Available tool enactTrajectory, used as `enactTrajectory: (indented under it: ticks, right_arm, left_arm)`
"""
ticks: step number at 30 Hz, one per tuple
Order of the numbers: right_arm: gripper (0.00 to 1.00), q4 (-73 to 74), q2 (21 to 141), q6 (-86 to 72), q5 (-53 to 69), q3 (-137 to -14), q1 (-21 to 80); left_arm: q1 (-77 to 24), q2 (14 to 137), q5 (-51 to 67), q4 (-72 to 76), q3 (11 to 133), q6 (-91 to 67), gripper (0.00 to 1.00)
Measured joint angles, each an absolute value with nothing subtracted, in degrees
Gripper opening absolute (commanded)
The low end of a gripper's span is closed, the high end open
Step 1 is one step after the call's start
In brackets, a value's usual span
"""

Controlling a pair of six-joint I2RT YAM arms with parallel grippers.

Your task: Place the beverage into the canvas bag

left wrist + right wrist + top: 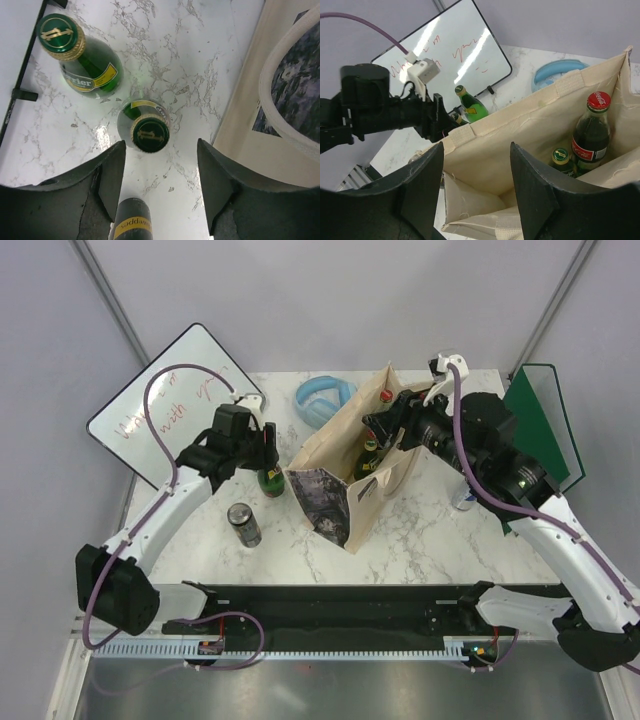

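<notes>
The beige canvas bag (335,455) stands open mid-table, its dark print facing the arms. Inside it are a red-capped cola bottle (592,131) and a green bottle (561,160). My right gripper (476,150) hovers open over the bag's mouth, holding nothing. To the bag's left, two green Perrier bottles stand on the marble: one (148,131) just beyond my left gripper's fingertips, another (82,57) farther off. My left gripper (161,145) is open above the table, empty. A dark can with a yellow band (131,220) stands below, near the left finger, untouched.
A whiteboard (170,400) leans at the table's back left. A blue ring-shaped object (325,400) lies behind the bag. A green board (545,430) stands at the right edge. The bag's beige side (250,115) is close to the left gripper's right finger.
</notes>
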State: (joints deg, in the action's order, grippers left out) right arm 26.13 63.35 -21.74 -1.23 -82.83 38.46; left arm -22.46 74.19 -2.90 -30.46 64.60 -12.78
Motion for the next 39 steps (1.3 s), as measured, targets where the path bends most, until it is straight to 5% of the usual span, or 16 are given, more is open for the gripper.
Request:
enactTrajectory:
  ticks: [8,16,23,30,33,37,39]
  right_arm:
    - [0.63,24.08,61.14,-21.71,-1.15,-82.21,38.46]
    - [0.63,23.59,61.01,-21.61,-2.00,-78.08,38.46]
    - [0.63,23.33,61.08,-20.93,-3.09,-77.49,38.46]
    - [0.63,23.11,61.06,-20.75,-3.33,-76.58,38.46]
    - [0.63,23.11,61.01,-20.75,-3.38,-76.51,38.46]
    - [0.63,23.09,60.75,-20.75,-3.49,-76.51,38.46]
    - [0.63,23.09,60.71,-20.75,-3.49,-76.51,38.46]
  left_arm:
    - [-22.22,78.81,-4.08,-24.16,61.41,-13.26,0.59]
    - [-22.31,80.86,-5.37,-17.80,59.57,-13.04,0.41]
    - [-22.68,80.82,-6.24,-14.26,57.93,-13.06,0.60]
    - [-23.29,80.84,-6.15,-12.16,55.57,-13.13,0.61]
    - [-23.29,80.84,-6.35,-11.46,55.20,-13.26,0.47]
    - [-23.44,80.66,-7.60,-10.28,54.87,-13.41,0.11]
    - [-23.49,80.34,-7.86,-10.28,54.72,-13.43,0.02]
